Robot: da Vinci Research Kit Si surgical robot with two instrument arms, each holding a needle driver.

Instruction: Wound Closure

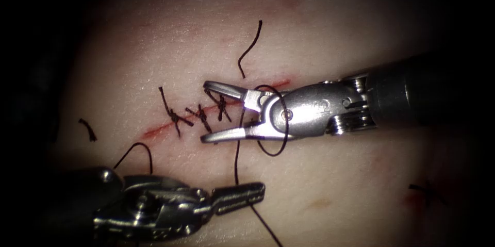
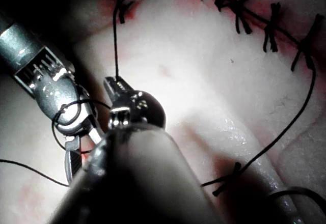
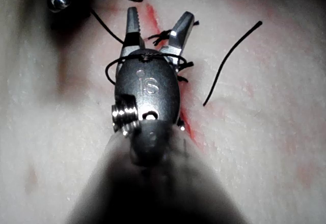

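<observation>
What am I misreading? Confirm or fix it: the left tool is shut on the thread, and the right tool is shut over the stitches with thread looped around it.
Wrong about the right tool: the endoscope view shows its jaws open wide over the stitches, holding nothing. The left tool is shut on the thread, which loops around the right tool.

Tissue (image 1: 330, 185): pale pinkish cream, faint red blotches.
Cut (image 1: 160, 129): thin red line, red fluid (image 1: 281, 83) at both ends.
Thread (image 1: 236, 160): black; stitches (image 1: 201, 115) form row of black crosses over red line.
Cut ends of thread (image 1: 250, 46): black, curved strokes on pale surface.
Right tool (image 1: 227, 115): bright silver jaws and wrist, shaft dark grey.
Left tool (image 1: 240, 195): dull silver-grey, ridged jaw pattern, dark shaft.
</observation>
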